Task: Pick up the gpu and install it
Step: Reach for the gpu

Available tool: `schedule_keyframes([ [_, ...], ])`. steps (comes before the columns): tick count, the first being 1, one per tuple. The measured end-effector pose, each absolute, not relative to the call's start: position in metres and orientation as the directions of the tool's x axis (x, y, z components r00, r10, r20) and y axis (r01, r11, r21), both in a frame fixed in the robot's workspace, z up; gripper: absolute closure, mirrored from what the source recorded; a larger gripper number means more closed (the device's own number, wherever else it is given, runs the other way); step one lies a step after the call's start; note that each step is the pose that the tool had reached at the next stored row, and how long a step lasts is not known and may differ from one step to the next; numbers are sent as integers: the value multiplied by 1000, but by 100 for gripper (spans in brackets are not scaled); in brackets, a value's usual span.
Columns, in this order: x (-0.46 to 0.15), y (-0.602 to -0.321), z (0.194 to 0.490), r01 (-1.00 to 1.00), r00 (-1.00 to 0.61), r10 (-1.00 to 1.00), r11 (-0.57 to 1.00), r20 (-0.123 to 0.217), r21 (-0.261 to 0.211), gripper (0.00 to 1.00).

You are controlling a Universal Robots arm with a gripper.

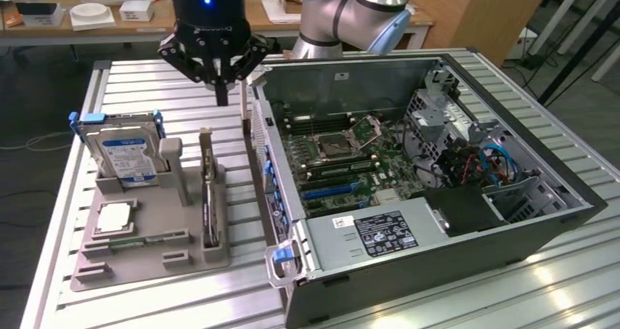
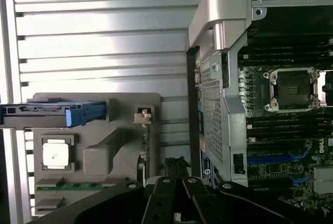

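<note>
A slatted metal worktop [image 1: 145, 82] stands in the middle of a workshop, with a cluttered desk [image 1: 126, 25] behind it. Above the worktop the hand [image 1: 222, 95] hangs fingers-down. Its two fingers are pressed together and hold nothing. It sits over the bare strip between a grey holder [image 1: 145, 263] and the open computer case [image 1: 542, 234], beside the holder's far part. The arm [image 1: 349, 13] rises behind the case and is cut off at the top edge, so I can't follow it to its base.

The graphics card [image 1: 209, 213] stands on its long edge in a slot on the side of the holder nearest the case. Its pale bracket is at the end closer to the hand. In the wrist view it is seen edge-on, with its near end hidden behind the hand's dark body.

On the exterior view's left, a hard drive [image 1: 124, 155] stands upright in a blue frame. A processor chip [image 1: 115, 218] lies flat in front of it. Inside the case the motherboard [image 1: 339, 155] shows an open socket and blue slots.
</note>
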State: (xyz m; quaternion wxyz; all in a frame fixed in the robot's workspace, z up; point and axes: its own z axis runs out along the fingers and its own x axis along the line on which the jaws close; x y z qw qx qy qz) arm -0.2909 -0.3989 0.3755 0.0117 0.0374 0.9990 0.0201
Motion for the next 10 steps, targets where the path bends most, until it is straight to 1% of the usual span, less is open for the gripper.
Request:
schedule_keyframes([
  [10, -308, -399, 374, 74, -997, 75, 996, -22, 41, 89],
])
